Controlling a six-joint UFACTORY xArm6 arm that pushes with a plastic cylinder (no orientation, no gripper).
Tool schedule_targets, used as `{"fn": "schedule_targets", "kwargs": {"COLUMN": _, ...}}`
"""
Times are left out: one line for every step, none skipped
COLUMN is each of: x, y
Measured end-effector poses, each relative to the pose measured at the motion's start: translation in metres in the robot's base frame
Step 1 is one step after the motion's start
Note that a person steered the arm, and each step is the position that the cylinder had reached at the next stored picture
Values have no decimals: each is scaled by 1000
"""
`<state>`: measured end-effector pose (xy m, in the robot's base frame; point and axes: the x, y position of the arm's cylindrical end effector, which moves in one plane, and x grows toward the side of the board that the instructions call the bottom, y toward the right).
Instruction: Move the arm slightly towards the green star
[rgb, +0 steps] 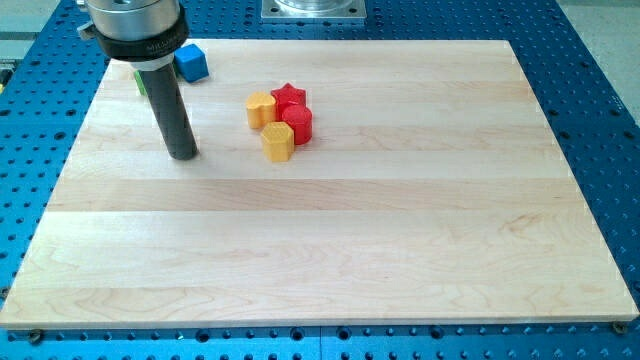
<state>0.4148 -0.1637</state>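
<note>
My dark rod comes down from the view's top left and its tip (183, 155) rests on the wooden board (320, 250). A sliver of a green block (141, 83) shows just left of the rod's upper part; its shape is mostly hidden by the rod. A blue cube (192, 62) sits just right of the rod near the board's top edge. To the tip's right is a tight cluster: a red star (289, 96), a red block (298, 124), a yellow block (260, 109) and a second yellow block (278, 141).
The board lies on a blue perforated table (600, 120). A metal mount (314, 9) stands beyond the board's top edge.
</note>
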Motion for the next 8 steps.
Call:
{"fn": "schedule_targets", "kwargs": {"x": 0, "y": 0}}
{"fn": "schedule_targets", "kwargs": {"x": -2, "y": 1}}
{"fn": "schedule_targets", "kwargs": {"x": -4, "y": 1}}
{"fn": "schedule_targets", "kwargs": {"x": -6, "y": 1}}
{"fn": "schedule_targets", "kwargs": {"x": -7, "y": 1}}
{"fn": "schedule_targets", "kwargs": {"x": -7, "y": 1}}
{"fn": "schedule_targets", "kwargs": {"x": -8, "y": -1}}
{"fn": "schedule_targets", "kwargs": {"x": -8, "y": -2}}
